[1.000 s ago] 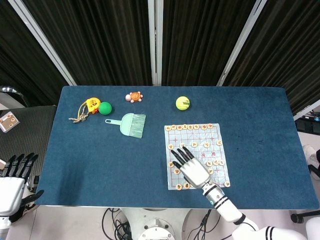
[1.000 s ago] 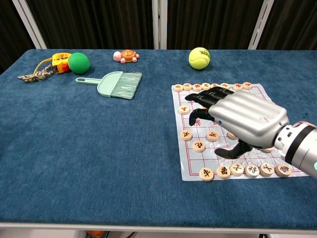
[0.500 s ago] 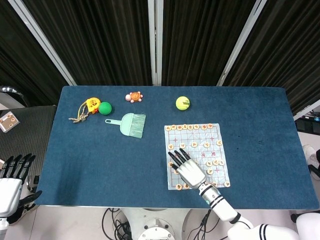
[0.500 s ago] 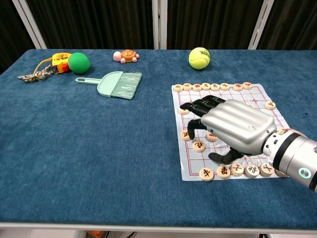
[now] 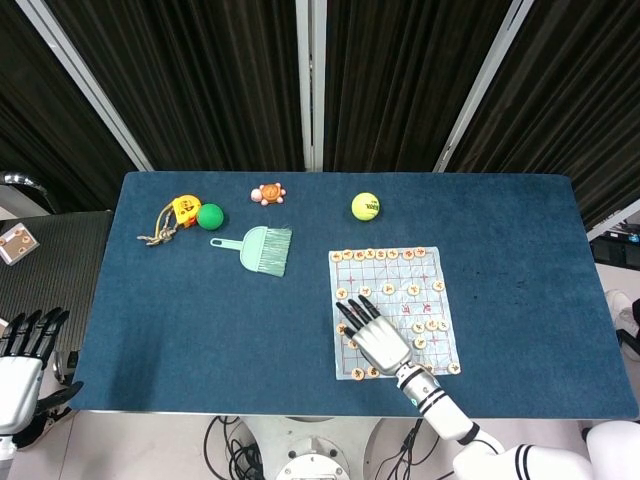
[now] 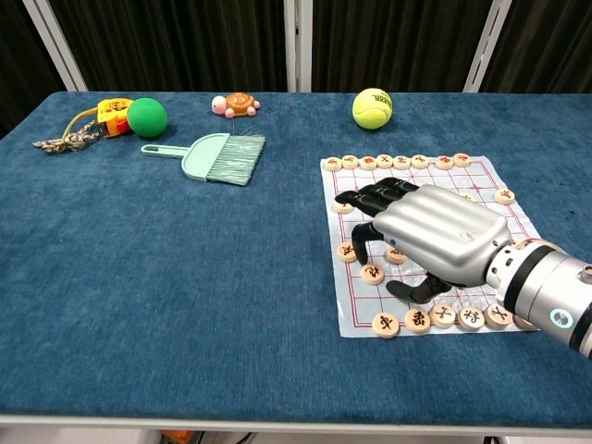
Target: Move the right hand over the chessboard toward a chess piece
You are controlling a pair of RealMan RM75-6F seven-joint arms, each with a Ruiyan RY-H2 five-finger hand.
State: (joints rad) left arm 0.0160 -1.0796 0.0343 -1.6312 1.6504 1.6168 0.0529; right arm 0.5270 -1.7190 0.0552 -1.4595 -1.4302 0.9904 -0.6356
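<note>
**Right hand low over chessboard, near-left quadrant**

Right hand (image 6: pixel 435 239) palm-down over the chessboard (image 6: pixel 486 185) on the bench's (image 6: pixel 166 277) right half; fingers (image 6: pixel 363 196) apart, slightly curled, holding nothing; a chess piece (image 6: pixel 372 273) lies just under the fingertips at the hand's left edge; left hand (image 5: pixel 22 350) off the bench's near-left corner, fingers spread, empty.

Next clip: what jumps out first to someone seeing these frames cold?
The silver right hand with black fingers, palm down and holding nothing, over the near-left part of the white paper chessboard among round wooden chess pieces. Beyond it, a yellow tennis ball sits near the blue table's far edge, with a mint-green plastic brush further left.
</note>
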